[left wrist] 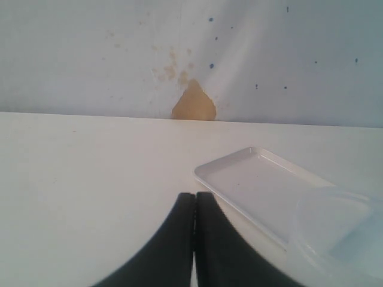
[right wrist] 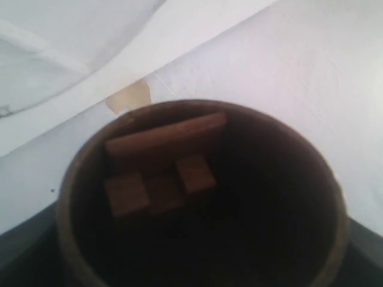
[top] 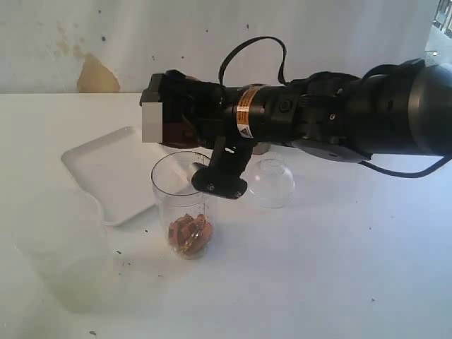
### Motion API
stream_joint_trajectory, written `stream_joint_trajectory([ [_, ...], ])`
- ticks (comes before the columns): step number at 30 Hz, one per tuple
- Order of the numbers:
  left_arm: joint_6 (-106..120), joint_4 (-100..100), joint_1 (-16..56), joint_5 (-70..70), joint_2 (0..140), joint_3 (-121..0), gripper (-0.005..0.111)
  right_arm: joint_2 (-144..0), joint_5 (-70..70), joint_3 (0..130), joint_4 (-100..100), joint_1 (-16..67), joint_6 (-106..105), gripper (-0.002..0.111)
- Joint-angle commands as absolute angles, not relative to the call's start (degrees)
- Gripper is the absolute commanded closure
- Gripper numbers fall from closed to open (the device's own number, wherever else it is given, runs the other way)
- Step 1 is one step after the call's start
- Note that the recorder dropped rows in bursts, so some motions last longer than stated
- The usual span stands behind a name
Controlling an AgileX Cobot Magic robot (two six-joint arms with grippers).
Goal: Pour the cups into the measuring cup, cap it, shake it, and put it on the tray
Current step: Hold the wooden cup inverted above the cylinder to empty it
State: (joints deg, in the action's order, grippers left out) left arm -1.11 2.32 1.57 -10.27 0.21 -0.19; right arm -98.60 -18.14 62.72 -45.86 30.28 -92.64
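The brown wooden cup (top: 178, 133) is tipped on its side above the rim of the clear measuring cup (top: 182, 205), with my right gripper (top: 185, 127) shut on it. In the right wrist view the wooden cup (right wrist: 197, 119) fills the frame, with a brown stick and a few small brown blocks (right wrist: 158, 182) inside it. Orange-brown pieces (top: 189, 233) lie at the bottom of the measuring cup. The white tray (top: 113, 166) lies behind and left of it. My left gripper (left wrist: 195, 200) is shut and empty over the table beside the tray (left wrist: 257, 179). The steel tumbler is mostly hidden behind my right arm.
A small clear dome-shaped cap (top: 272, 182) sits on the table right of the measuring cup, under my right arm. A cloudy translucent plastic cup (top: 60, 261) stands at the front left, its rim (left wrist: 338, 230) close to the left gripper. A wall with a tan patch (left wrist: 193, 104) closes the back.
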Motion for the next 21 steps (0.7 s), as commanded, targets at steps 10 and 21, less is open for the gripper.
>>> stream_joint_trajectory([
  [10, -1.3, 2.6, 1.4, -9.9, 0.0, 0.0, 0.106, -97.4, -18.7, 62.7, -46.1, 30.9, -100.6, 0.108],
  [21, -1.3, 2.6, 1.4, -9.9, 0.0, 0.0, 0.106, -97.4, -18.0, 62.7, -46.0, 30.9, -94.4, 0.108],
])
